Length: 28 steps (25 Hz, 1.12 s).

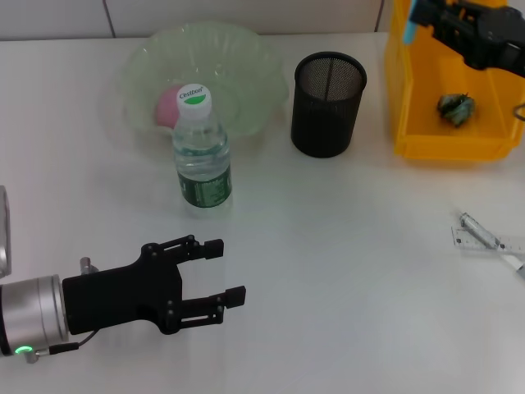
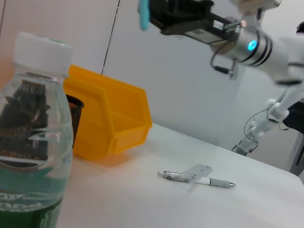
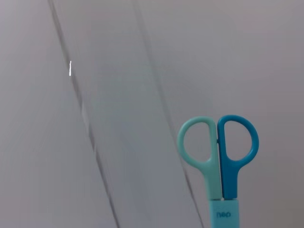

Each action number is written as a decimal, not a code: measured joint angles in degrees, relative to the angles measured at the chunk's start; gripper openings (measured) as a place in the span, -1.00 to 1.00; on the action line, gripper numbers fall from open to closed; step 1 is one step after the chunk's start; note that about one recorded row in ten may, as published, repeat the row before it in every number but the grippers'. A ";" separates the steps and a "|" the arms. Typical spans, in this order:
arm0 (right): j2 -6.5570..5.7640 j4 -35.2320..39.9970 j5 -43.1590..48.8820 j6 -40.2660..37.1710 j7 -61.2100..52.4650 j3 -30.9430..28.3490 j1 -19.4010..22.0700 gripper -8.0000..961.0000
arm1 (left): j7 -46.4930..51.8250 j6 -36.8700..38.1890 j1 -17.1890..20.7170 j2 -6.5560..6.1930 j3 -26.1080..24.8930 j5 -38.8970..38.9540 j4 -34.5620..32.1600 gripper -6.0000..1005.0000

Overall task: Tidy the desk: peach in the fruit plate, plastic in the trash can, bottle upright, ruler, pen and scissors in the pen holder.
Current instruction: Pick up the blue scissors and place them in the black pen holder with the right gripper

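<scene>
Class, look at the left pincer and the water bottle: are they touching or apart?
Apart. The head view shows bare table between the open left pincer and the upright water bottle, which stands beyond it near the fruit plate.

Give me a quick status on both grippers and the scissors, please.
Left gripper open, low on the table near the upright bottle. Right gripper raised over the yellow bin, shut on the scissors. Pen holder unobstructed.

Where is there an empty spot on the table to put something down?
Bare table lies between the bottle, the pen holder and the pen with the ruler, in front of the left hand. It is crowded at the back, where fruit plate, pen holder and yellow bin line up.
</scene>
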<state>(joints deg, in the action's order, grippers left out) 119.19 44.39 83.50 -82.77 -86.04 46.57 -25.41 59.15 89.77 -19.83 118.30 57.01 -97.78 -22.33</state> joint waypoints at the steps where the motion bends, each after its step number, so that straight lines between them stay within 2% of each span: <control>1: -0.03 -5.25 -3.27 0.64 4.59 -0.12 -1.44 -0.59 | 0.00 0.00 0.00 0.00 0.00 0.00 0.00 0.58; 8: 0.45 -31.91 -16.39 10.18 35.34 -0.16 -13.30 -0.59 | -0.21 0.05 0.07 0.14 -0.06 0.05 0.00 0.58; 11: 0.55 -35.96 -19.01 11.73 41.56 -0.24 -15.05 -0.59 | -0.21 0.05 0.09 0.16 -0.06 0.05 0.00 0.58; 28: 0.69 -37.78 -19.42 14.23 43.28 0.99 -15.13 -0.56 | -0.35 0.05 0.31 0.18 -0.24 0.05 0.09 0.58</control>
<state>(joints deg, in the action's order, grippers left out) 119.88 6.61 64.08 -68.53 -42.75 47.57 -40.55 58.79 89.82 -19.52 118.47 56.78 -97.73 -22.23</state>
